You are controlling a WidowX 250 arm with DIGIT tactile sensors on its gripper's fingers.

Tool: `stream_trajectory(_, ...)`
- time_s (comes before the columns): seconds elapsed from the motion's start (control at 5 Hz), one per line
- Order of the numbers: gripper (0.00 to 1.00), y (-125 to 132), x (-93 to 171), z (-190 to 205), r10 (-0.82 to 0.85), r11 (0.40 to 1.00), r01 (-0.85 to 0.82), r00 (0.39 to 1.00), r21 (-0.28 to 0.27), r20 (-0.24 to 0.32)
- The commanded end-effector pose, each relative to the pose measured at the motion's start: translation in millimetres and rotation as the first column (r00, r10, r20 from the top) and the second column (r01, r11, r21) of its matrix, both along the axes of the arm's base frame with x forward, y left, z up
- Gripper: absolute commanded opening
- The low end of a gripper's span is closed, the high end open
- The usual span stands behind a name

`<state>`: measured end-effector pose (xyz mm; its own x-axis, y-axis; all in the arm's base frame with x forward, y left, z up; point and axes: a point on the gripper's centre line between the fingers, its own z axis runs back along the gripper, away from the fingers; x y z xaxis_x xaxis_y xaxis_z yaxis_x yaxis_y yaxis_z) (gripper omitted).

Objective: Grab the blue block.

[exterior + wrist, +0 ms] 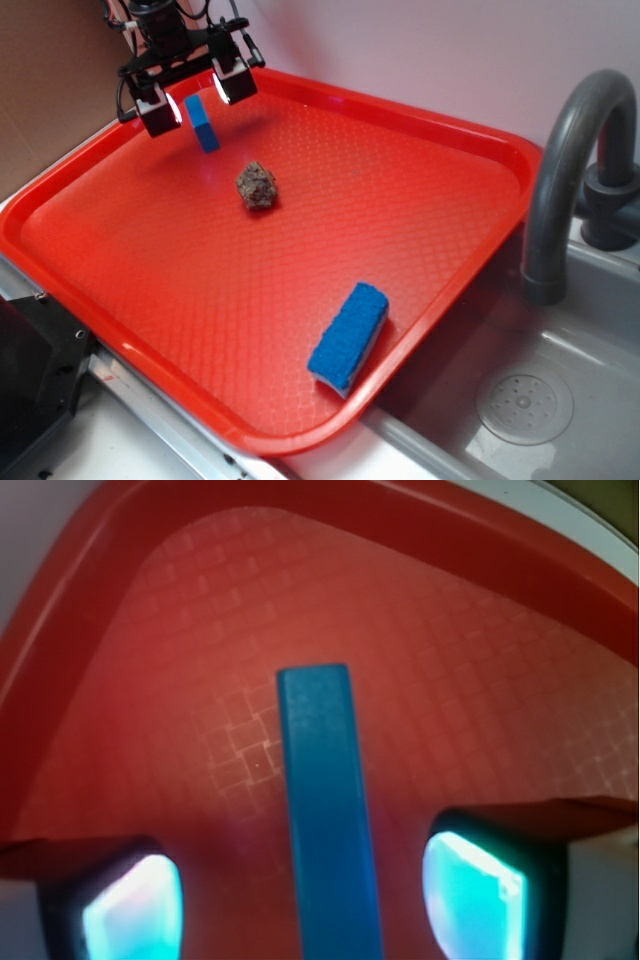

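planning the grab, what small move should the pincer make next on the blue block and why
Probably lower straight down, then close. The pincer is open and the blue block lies between its fingers with space on both sides. In the exterior view it looks to be above the tray.

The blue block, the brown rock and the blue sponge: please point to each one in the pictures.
blue block [202,123]: exterior view, on its light top face.
brown rock [257,186]: exterior view, on the middle of its speckled surface.
blue sponge [348,334]: exterior view, on its fuzzy blue top.

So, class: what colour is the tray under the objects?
Red, with a fine grid texture; the tray shows best in the exterior view.
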<state>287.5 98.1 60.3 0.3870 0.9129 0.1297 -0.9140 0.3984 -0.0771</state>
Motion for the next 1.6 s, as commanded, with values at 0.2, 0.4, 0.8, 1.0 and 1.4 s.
stream_trajectory(0.2, 0.00, 2, -5, -22, -0.021, 1.000, 0.021, 1.000, 0.020, -0.008)
stream_trajectory(0.4, 0.00, -1, -7, -18, -0.022, 0.999, 0.022, 1.000, 0.029, 0.012)
stream_trajectory(0.8, 0.00, -11, -27, 30, -0.118, 0.993, 0.117, 0.993, -0.028, -0.023)
stream_trajectory(1.0, 0.00, -34, -45, 79, -0.333, 0.940, 0.337, 0.941, -0.053, 0.061)
stream_trajectory(1.4, 0.00, -97, -85, 174, -0.668, 0.721, 0.689, 0.721, -0.080, 0.186)
